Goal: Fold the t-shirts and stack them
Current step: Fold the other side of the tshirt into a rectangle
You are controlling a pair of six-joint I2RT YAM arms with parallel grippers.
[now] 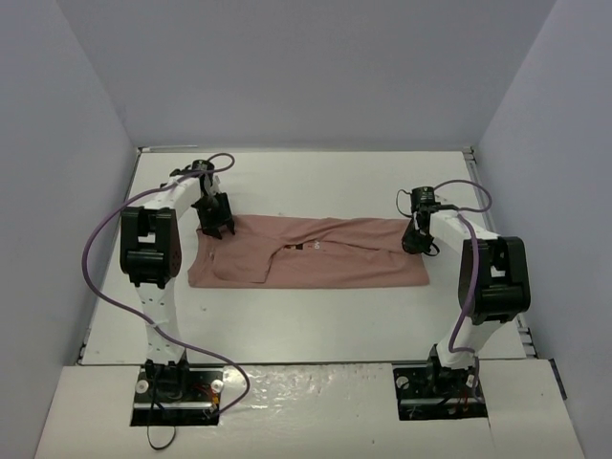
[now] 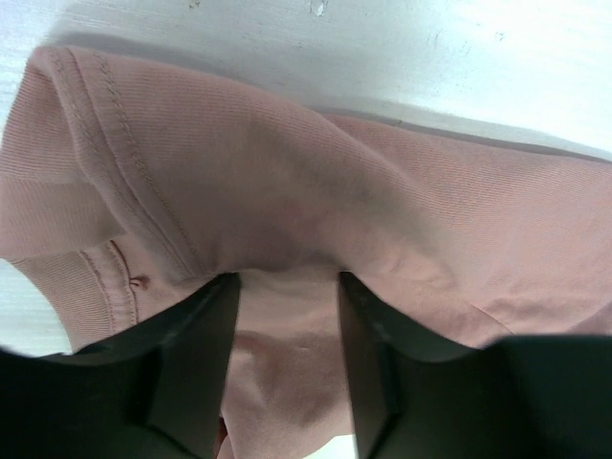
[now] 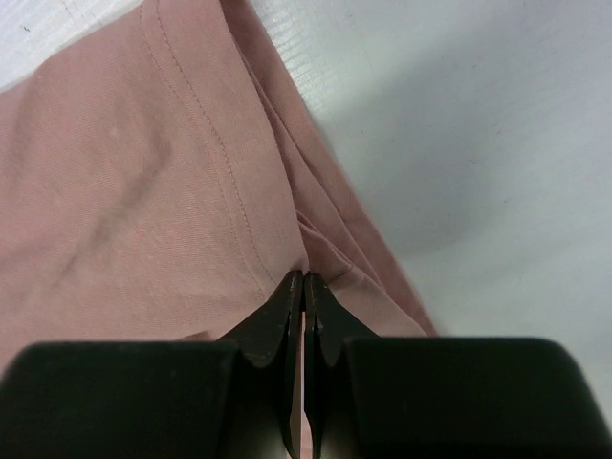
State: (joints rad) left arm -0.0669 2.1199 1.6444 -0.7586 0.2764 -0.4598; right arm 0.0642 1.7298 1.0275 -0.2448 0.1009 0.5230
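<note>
The salmon-pink t-shirt (image 1: 316, 256) lies folded into a long band across the middle of the white table (image 1: 316, 320). A small dark graphic (image 1: 304, 247) shows near its centre. My left gripper (image 1: 216, 228) is at the shirt's left end by the collar and sleeve. In the left wrist view it (image 2: 287, 282) is open, its jaws wide apart with a bulge of shirt fabric (image 2: 287, 172) between them. My right gripper (image 1: 417, 244) is at the shirt's right end. In the right wrist view it (image 3: 304, 279) is shut on the stitched edge of the shirt (image 3: 124, 191).
Grey-lilac walls (image 1: 76, 143) close in the table on the left, back and right. Purple cables (image 1: 96, 249) loop off both arms. Bare white table surface lies behind the shirt (image 1: 316, 186) and in front of it.
</note>
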